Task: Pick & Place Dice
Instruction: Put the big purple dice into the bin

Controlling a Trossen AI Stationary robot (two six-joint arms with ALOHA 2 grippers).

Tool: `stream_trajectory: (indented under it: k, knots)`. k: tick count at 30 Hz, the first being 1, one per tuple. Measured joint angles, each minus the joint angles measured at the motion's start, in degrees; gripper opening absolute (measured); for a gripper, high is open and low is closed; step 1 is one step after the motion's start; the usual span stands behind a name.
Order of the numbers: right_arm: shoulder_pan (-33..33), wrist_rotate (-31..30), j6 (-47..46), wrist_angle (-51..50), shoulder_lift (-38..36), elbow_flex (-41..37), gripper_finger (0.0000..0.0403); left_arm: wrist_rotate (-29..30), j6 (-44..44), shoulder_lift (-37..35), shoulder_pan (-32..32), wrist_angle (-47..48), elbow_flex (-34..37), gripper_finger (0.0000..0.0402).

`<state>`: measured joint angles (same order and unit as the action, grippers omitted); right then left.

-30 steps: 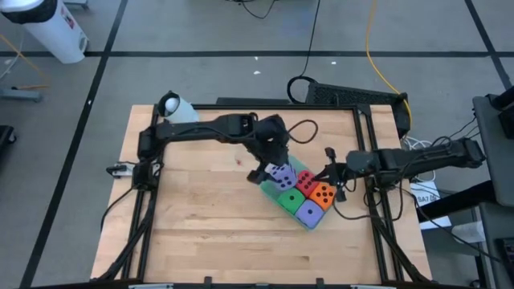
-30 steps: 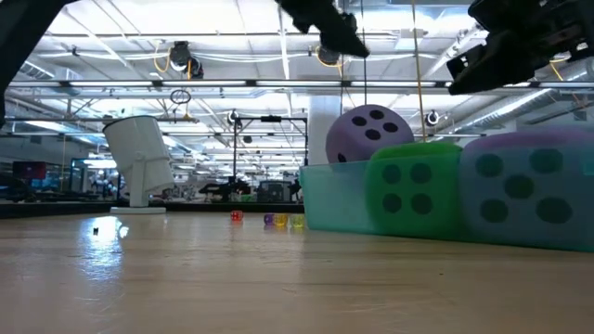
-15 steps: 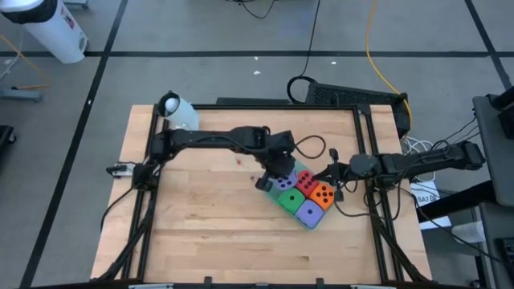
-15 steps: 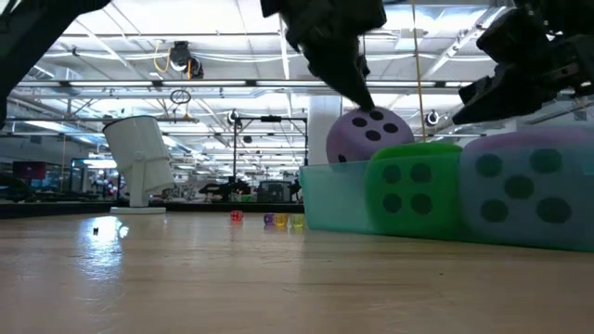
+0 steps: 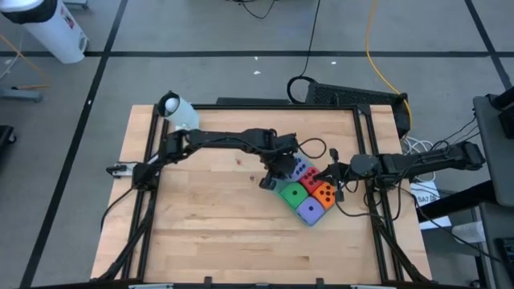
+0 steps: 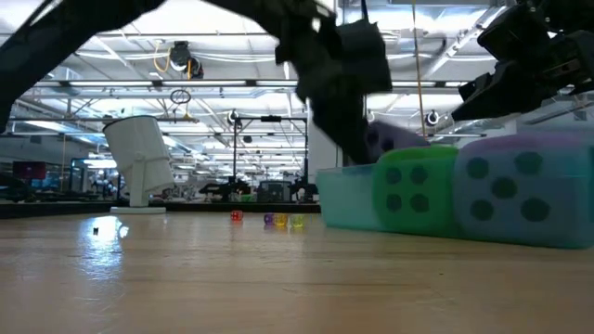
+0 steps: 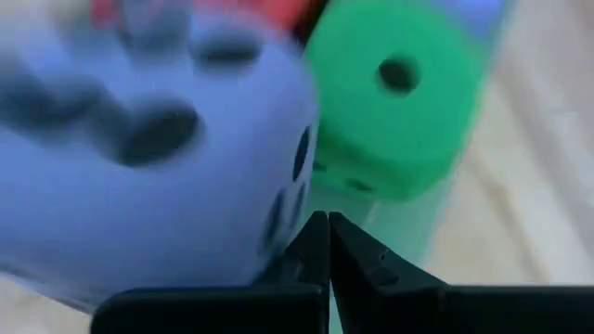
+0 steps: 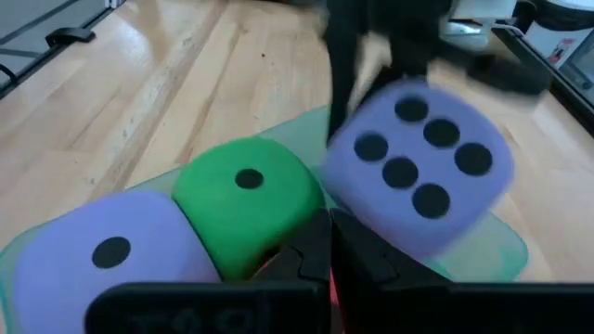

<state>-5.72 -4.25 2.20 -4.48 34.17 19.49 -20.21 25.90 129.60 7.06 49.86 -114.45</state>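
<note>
Dice (image 5: 307, 193) sit packed in the green tray (image 5: 275, 193) near the worktop's right edge. My left gripper (image 5: 280, 176), clenched empty, presses beside the purple die (image 5: 300, 169); my right gripper (image 5: 332, 174), clenched empty, hovers nearby.

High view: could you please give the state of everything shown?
Left hand: shut, empty.
Right hand: shut, empty.
Purple-blue soft die by left hand: tilted.
Green soft die: flat.
Red soft die: flat.
Orange soft die: flat.
Second purple-blue soft die: flat.
Translucent green plastic tray: holding dice.
</note>
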Motion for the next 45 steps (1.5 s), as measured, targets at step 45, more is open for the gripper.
stream_trajectory:
  k: [45]
  knots:
    - [0.0, -7.72, -0.98, -0.03, -2.14, 0.01, 0.0, -8.58, 8.16, 1.36, 6.0, -13.95, -0.16, 0.0]
